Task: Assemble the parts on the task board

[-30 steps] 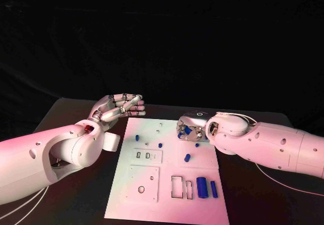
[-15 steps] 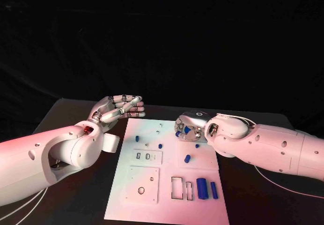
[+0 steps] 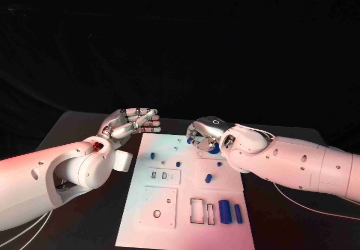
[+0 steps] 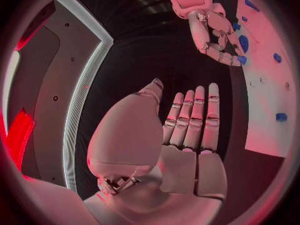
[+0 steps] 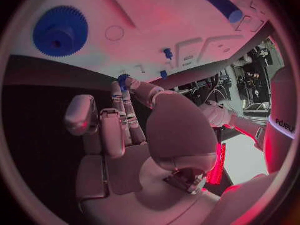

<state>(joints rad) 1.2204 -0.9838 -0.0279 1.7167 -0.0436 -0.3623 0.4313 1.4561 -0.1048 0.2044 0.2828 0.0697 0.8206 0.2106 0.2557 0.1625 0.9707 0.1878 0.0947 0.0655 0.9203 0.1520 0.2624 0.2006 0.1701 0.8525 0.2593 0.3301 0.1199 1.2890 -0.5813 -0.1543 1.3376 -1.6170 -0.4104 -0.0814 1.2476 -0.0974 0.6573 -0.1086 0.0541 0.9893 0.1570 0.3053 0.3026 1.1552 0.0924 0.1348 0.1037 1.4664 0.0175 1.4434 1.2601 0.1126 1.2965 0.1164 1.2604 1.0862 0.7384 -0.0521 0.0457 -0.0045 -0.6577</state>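
Note:
The white task board (image 3: pixel 166 229) lies in the middle of the table. My right hand (image 3: pixel 202 136) hovers over its far right corner and pinches a small blue toothed part (image 5: pixel 123 78) between thumb and fingertip. A larger blue gear (image 5: pixel 60 33) lies flat on the board just beside that hand (image 5: pixel 125 130). My left hand (image 3: pixel 133 123) hangs beyond the board's far left corner, fingers straight and side by side, holding nothing. The left wrist view shows this hand (image 4: pixel 187 135) and, across from it, the right hand (image 4: pixel 215 30) with the small blue part (image 4: pixel 241 60) at its fingertips.
Small blue pegs (image 3: pixel 151 154) (image 3: pixel 208 177) stand on the board's middle. Two blue cylinders (image 3: pixel 224 208) (image 3: pixel 237 211) lie near the front right, beside rectangular slots (image 3: pixel 197 209). A square plate with a round hole (image 3: pixel 157 211) sits at the front left.
My right hand has shifted up and toward the far side of the board, uncovering the larger blue gear. The left hand has barely moved.

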